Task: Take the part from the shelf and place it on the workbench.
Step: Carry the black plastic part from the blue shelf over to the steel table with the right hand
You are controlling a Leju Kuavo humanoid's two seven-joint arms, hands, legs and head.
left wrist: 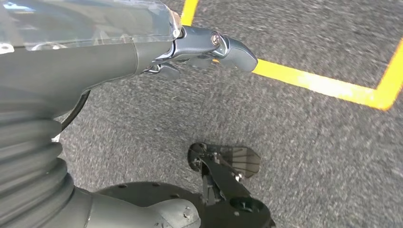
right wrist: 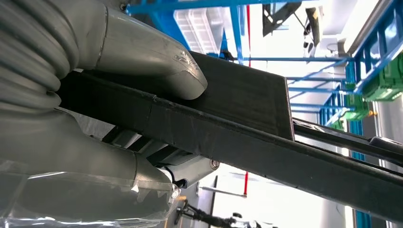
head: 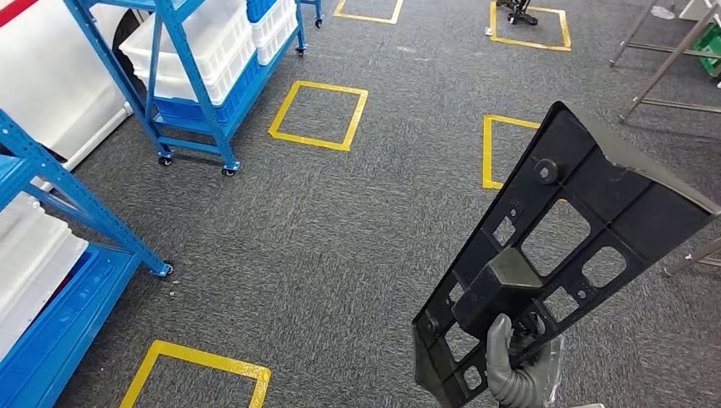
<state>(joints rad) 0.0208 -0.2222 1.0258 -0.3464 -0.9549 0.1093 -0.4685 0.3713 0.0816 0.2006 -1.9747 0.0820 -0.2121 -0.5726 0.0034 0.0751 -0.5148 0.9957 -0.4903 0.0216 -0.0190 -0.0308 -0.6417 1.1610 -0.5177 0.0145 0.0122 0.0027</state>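
The part (head: 599,183) is a large black plastic frame with several cut-outs, held tilted above the grey carpet at the lower right of the head view. My right hand (head: 513,367) grips it at its lower end. In the right wrist view the grey thumb (right wrist: 157,64) presses on the part's flat black face (right wrist: 237,97), and darker fingers lie under its edge. My left hand (left wrist: 204,47) hangs over the floor with its fingers stretched out and nothing in them.
A blue wheeled shelf (head: 200,81) with white bins stands at the back left, and another blue shelf (head: 59,246) stands close on the left. Yellow tape squares (head: 319,115) mark the carpet. Metal legs (head: 667,68) stand at the back right.
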